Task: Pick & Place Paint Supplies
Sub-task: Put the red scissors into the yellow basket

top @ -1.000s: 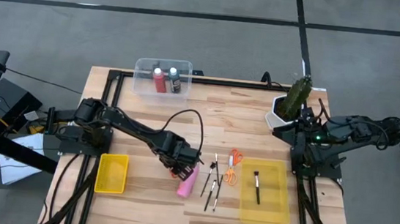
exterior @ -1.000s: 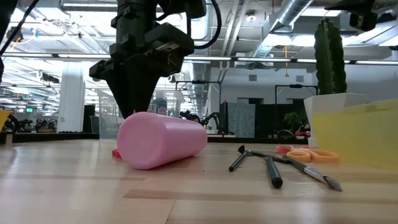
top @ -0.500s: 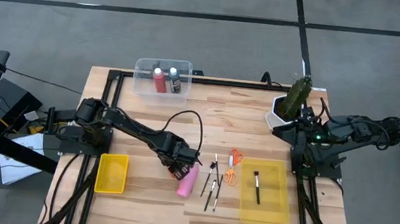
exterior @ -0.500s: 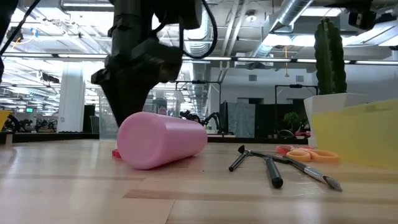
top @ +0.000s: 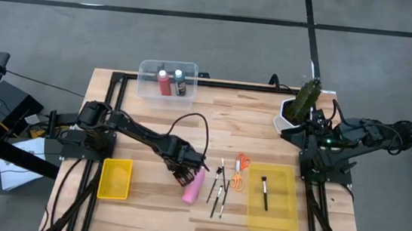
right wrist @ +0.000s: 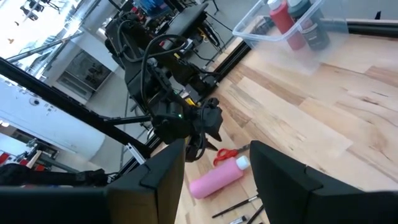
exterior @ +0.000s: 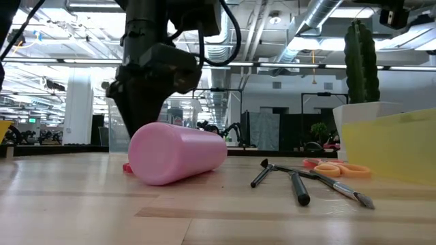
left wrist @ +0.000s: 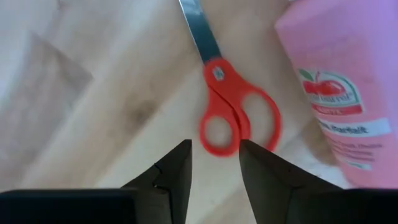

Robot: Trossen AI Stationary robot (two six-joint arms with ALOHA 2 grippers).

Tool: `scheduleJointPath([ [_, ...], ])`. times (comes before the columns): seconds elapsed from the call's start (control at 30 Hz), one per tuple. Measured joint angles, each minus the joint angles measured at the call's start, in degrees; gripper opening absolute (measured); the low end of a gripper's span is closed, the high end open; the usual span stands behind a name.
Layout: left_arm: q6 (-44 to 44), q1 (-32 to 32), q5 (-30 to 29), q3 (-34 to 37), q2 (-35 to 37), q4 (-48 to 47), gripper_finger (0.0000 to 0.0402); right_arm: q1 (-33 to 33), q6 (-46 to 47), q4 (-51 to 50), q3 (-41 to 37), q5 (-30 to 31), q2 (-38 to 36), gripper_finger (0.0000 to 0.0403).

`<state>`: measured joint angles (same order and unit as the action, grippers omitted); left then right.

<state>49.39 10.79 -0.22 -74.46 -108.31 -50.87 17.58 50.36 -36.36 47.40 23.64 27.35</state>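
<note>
Overhead, the left gripper (top: 182,175) hangs low at mid-table beside the cap end of the pink plastic paint bottle (top: 192,187), which lies on its side on the wooden table (top: 160,119); the right gripper (top: 313,123) waits by the green plant in a white pot (top: 301,103). Level with the table, the bottle lies before the dark arm. Through the left wrist, spread, empty fingers (left wrist: 177,171) flank the loops of the red-handled scissors (left wrist: 227,112) lying flat, touching nothing. Through the right wrist, its fingers (right wrist: 166,171) stand parted, empty.
</note>
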Motion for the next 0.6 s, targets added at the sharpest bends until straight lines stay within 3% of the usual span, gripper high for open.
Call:
scheduleJointPath([
  [0.3,-17.04,0.46,-2.49,4.48,0.04,5.23,0.0087,0.00,-0.41,0.23,0.00,0.04,0.00,0.0177],
  [0.6,-21.90,0.50,-1.90,6.67,0.13,7.30,0.0087,0.00,-0.87,2.44,0.00,0.18,-0.02,0.0177],
])
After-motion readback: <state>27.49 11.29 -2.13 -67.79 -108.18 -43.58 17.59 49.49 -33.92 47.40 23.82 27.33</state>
